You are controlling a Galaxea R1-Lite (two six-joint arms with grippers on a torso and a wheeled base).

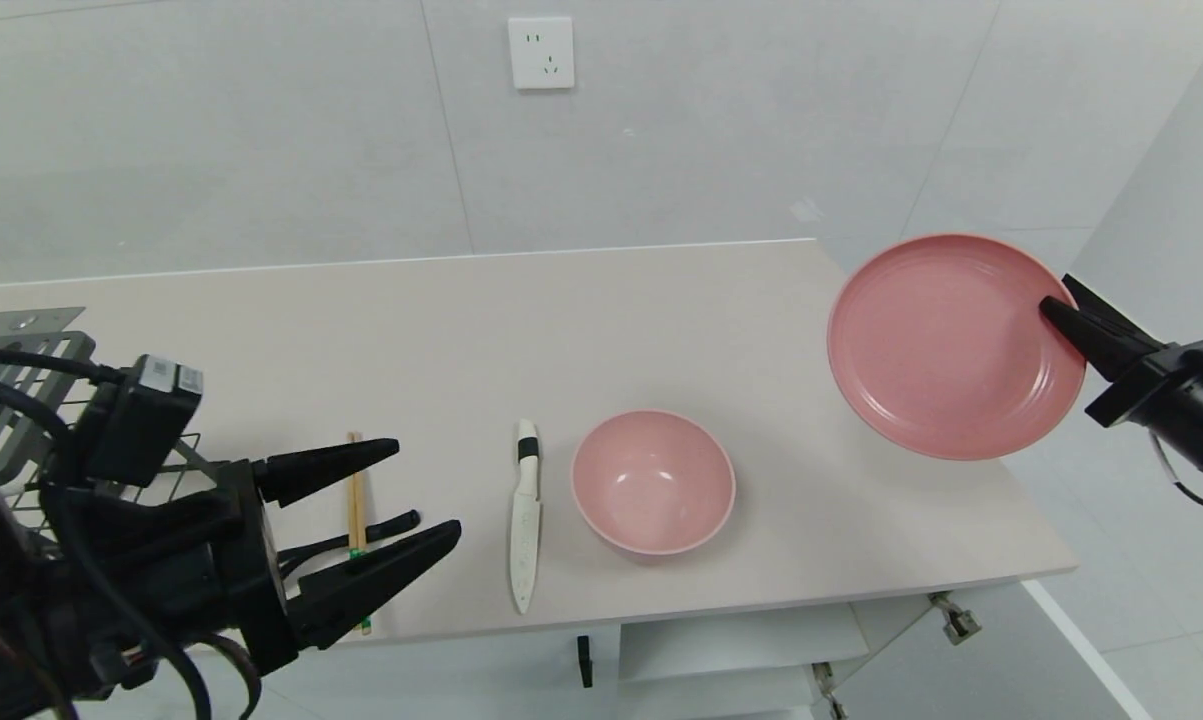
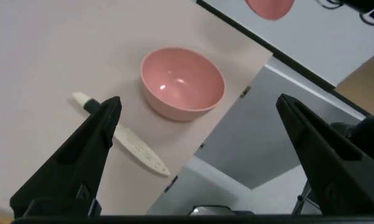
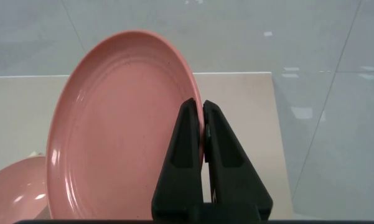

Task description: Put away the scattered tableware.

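Head view suggested you had barely begun; your right gripper (image 1: 1053, 306) pinched the pink plate (image 1: 941, 345) aloft; your left gripper (image 1: 426, 487) gaped wide, empty; bowl (image 1: 653, 480), knife (image 1: 526, 520) and chopsticks (image 1: 356, 490) lay unstowed.

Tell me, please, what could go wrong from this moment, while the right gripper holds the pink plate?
1. The right gripper pinches the pink plate only at its rim. The plate is tilted and partly past the right edge of the table, so it might slip and drop to the floor.
2. The knife lies with its tip near the front edge. The open left gripper, close to the chopsticks, might nudge either one off.
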